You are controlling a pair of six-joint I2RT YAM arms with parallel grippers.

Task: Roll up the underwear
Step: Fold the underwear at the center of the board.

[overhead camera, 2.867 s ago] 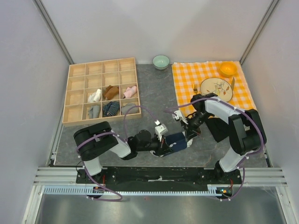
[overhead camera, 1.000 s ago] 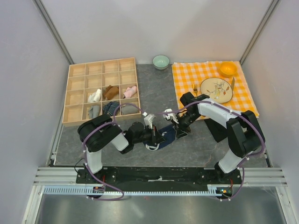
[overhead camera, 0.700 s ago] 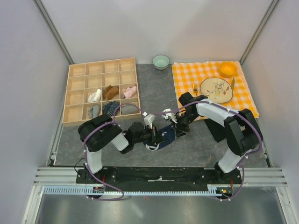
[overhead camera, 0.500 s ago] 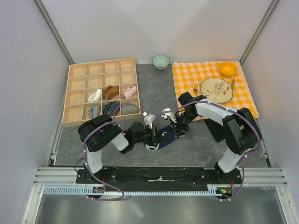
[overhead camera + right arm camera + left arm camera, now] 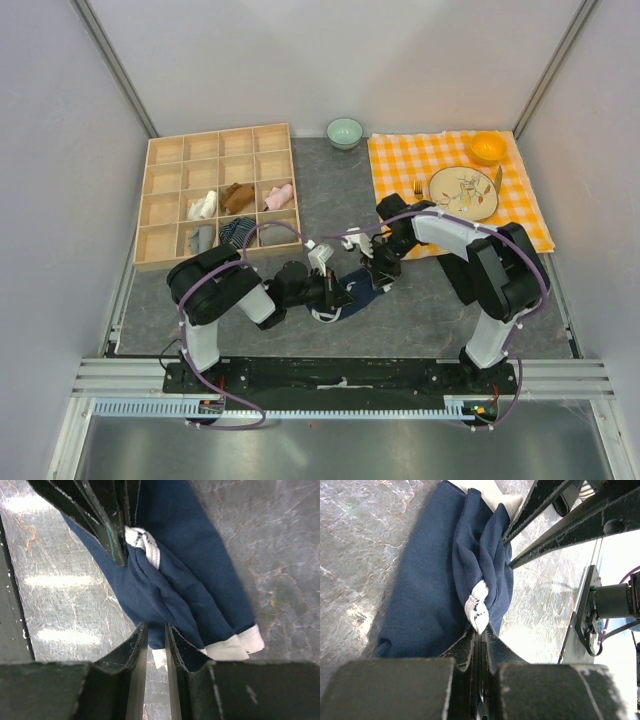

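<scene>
The underwear (image 5: 432,575) is navy with white trim and lies bunched into a long twisted bundle on the grey table, between my two grippers (image 5: 358,294). My left gripper (image 5: 479,629) is shut on its middle, pinching a twisted bit of white trim (image 5: 477,607). From the opposite side, my right gripper (image 5: 155,632) is slightly open at a fold of the navy fabric (image 5: 185,580), with a white hem (image 5: 230,647) beside its fingers. In the top view the left gripper (image 5: 337,291) and the right gripper (image 5: 377,277) stand close together over the bundle.
A wooden compartment tray (image 5: 215,131) with several rolled garments sits at the back left. A green bowl (image 5: 345,131) stands behind the middle. On the right an orange checked cloth (image 5: 400,160) carries a plate (image 5: 463,192) and an orange bowl (image 5: 488,147).
Both grippers carried the underwear left and away from the near edge. Over the last second the right gripper has edged further left towards the left one; the left arm has held still.
</scene>
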